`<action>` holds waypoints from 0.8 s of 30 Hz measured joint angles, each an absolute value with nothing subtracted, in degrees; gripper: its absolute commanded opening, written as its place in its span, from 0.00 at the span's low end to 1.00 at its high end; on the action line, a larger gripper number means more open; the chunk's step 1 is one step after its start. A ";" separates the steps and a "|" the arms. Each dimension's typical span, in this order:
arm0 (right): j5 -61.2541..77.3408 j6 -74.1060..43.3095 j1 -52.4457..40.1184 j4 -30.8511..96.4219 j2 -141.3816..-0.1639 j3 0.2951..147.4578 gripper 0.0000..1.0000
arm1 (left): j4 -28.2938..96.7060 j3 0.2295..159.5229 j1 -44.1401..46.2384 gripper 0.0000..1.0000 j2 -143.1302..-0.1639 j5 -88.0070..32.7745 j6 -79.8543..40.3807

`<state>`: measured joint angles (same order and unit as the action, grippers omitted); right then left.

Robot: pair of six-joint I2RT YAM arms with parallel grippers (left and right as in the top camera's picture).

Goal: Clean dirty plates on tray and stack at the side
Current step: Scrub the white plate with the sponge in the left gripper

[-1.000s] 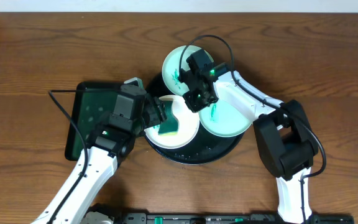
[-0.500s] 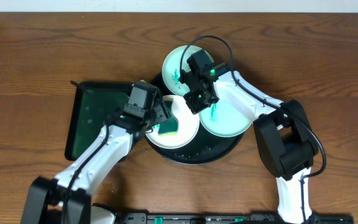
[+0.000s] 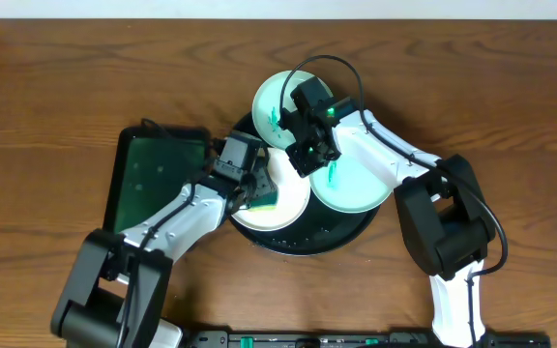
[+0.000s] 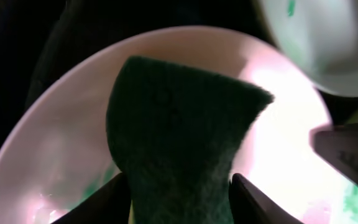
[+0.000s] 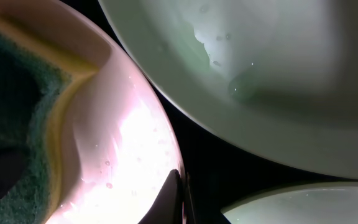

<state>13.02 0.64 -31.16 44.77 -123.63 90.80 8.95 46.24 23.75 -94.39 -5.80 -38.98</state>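
Three plates sit on the round black tray (image 3: 309, 242): one at the back (image 3: 280, 97) with green smears, one on the right (image 3: 356, 188) with a green mark, one at the front left (image 3: 288, 184). My left gripper (image 3: 255, 193) is half open, closing on a green sponge (image 3: 265, 202) on the front-left plate (image 4: 284, 143); the sponge (image 4: 179, 137) fills the left wrist view. My right gripper (image 3: 306, 155) is shut on that plate's rim (image 5: 135, 143), with its fingertips (image 5: 180, 193) pinching the edge.
A rectangular black tray with a green inside (image 3: 148, 184) lies left of the round tray, under my left arm. Brown wooden table (image 3: 56, 87) all round. The right arm's black cable loops above the back plate.
My left arm has swung right and stretched further across the front-left plate, with the sponge still lying where it was. The right arm and the plates have stayed put.
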 measured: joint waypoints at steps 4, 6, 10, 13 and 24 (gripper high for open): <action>12.99 0.64 -31.16 44.80 -123.63 90.80 0.01 | 9.69 46.63 23.79 0.31 -95.29 -4.97 -39.20; 13.02 0.64 -31.16 44.82 -123.63 90.80 0.01 | 10.46 46.68 23.90 0.22 -95.44 -3.97 -38.92; 13.02 0.64 -31.16 44.91 -123.63 90.80 0.01 | 13.23 47.42 24.29 0.22 -95.37 -0.67 -38.79; 12.82 0.64 -31.16 44.93 -123.63 90.80 0.01 | 15.49 47.55 24.18 0.22 -94.72 2.85 -38.76; 12.62 0.64 -31.16 44.21 -123.63 90.26 0.01 | 11.92 47.37 22.55 0.22 -89.89 4.60 -38.76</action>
<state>12.62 0.64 -31.16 44.21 -123.63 90.26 11.92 47.37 22.55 -89.89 4.60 -38.76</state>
